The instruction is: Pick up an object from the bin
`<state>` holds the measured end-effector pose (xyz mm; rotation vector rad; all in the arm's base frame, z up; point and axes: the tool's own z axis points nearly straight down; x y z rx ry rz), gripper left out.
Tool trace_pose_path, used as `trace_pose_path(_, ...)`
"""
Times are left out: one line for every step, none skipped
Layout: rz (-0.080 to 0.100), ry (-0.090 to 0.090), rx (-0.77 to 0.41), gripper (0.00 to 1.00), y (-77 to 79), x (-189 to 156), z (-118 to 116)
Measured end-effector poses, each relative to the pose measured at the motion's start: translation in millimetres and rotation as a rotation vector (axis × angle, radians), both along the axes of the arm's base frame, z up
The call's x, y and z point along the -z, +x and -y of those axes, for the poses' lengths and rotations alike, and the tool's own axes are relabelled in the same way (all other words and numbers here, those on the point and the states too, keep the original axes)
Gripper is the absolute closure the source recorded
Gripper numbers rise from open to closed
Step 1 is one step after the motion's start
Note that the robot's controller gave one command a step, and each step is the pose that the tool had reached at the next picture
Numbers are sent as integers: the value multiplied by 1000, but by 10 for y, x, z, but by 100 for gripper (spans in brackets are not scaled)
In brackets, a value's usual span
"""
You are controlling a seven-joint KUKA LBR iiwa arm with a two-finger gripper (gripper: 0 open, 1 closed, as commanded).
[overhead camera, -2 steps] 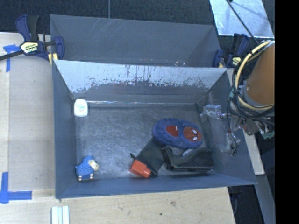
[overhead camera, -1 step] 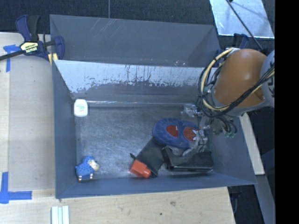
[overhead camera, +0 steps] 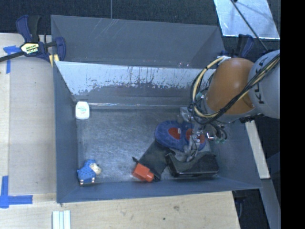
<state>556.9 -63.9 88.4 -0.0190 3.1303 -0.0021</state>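
Down in the camera view, the arm's orange-covered wrist (cables looped round it) reaches into the grey bin from the right, and the gripper sits low over the right part of the floor. How wide it stands cannot be told, since its tip merges with the things under it. Right at that tip lies a rounded blue object with a red patch, and the gripper is at this object's right edge; whether it grips it cannot be told. Just below, toward the near wall, lies a flat black case, touching or nearly touching the blue object. A dark flat wedge lies to the left of the case, with a small orange block at its lower end. Well apart, a small blue toy sits in the near-left corner, and a small white container rests by the far-left wall.
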Motion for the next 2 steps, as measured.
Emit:
trace_pose_path(6, -1, 0, 100, 21, -7, 5)
trace_pose_path(2, 1, 20, 100, 82, -1744, -180)
